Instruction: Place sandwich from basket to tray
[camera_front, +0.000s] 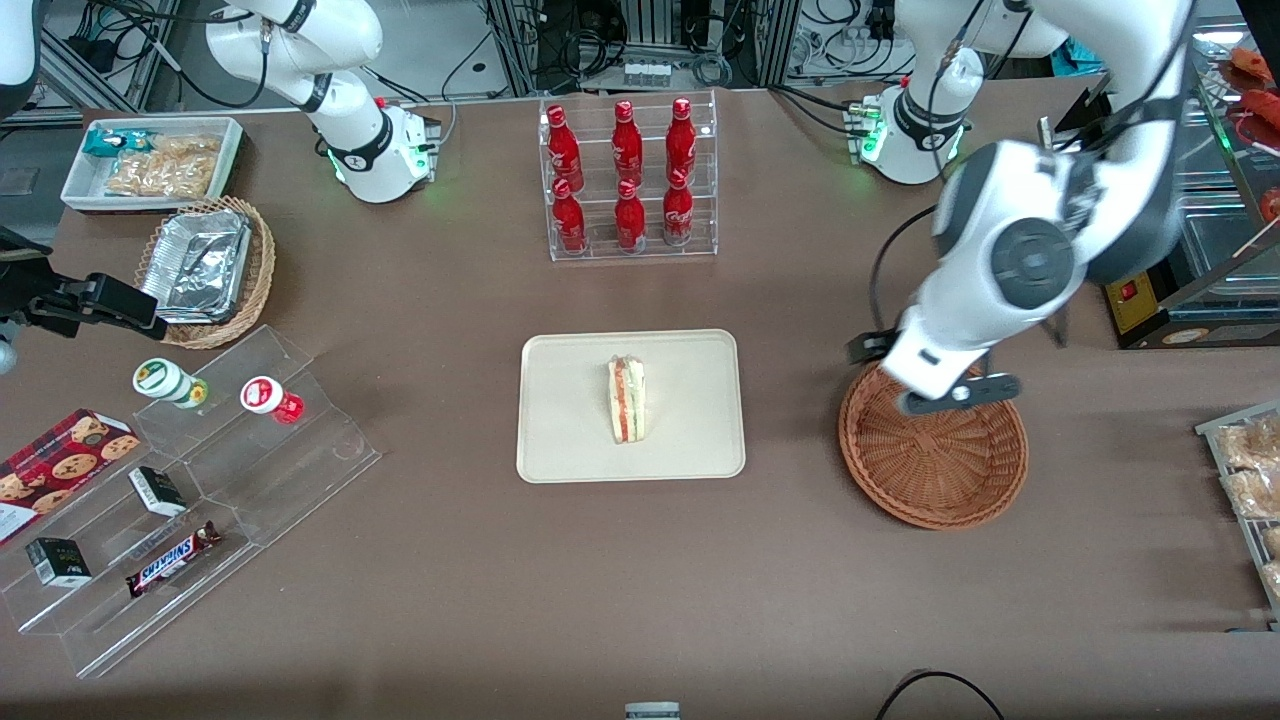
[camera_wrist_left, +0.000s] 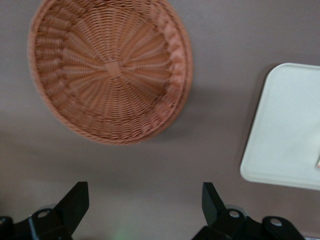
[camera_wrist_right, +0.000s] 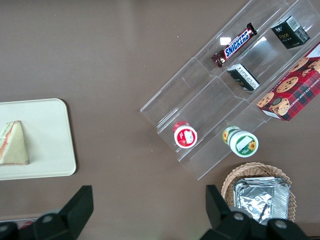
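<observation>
White-bread triangular wedge sandwich (camera_front: 627, 399) with red and green filling stripes lies on the flat cream-beige rectangular tray (camera_front: 560, 440), frame center in the front view. Round reddish-brown woven wicker basket (camera_front: 935, 462) sits at center right, holding nothing, well apart from the tray. Left arm's gripper (camera_wrist_left: 145, 202) hovers above the basket's rim, jaws spread wide, gripping nothing; black fingertips (camera_wrist_left: 75, 200) show over bare brown table (camera_front: 450, 600).

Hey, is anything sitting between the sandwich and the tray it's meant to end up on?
Nothing visible. The sandwich already lies on the tray. The basket is empty, and the gripper hangs open above the table beside the basket, holding nothing.
</observation>
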